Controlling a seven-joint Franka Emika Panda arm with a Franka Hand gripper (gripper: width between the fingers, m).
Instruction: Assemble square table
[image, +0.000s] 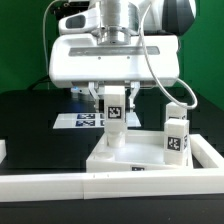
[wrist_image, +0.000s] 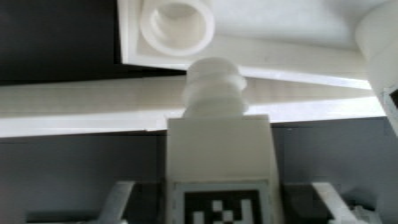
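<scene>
Square table top (image: 125, 160): white flat slab lying on the dark surface (image: 25, 120), in the foreground of the exterior view, tucked against the white rails; a small tag shows on its front edge.
Corner hole (wrist_image: 178, 25): round socket in a corner of the top, seen in the wrist view just beyond the tip of the held leg; the leg's tip is not inside it.
Held leg (image: 114, 112): short chunky white piece, upright, with a black-and-white tag facing the exterior camera; it hangs over the part of the top toward the exterior view's left. In the wrist view its rounded peg end (wrist_image: 214, 80) points toward the top. Whether the peg touches the top I cannot tell.
Claw (image: 114, 103): closed on the held leg, one finger on each side of it; the fingers (wrist_image: 118, 200) frame the tagged leg body in the wrist view.
Second leg (image: 177, 135): standing upright on the top toward the exterior view's right, tag facing the camera, well apart from the held leg.
Rails (image: 60, 184): long white pieces bordering the top along the front and at the exterior view's right.
Marker board (image: 88, 120): thin flat white board with tags, lying on the surface behind the top, partly hidden by the held leg.
</scene>
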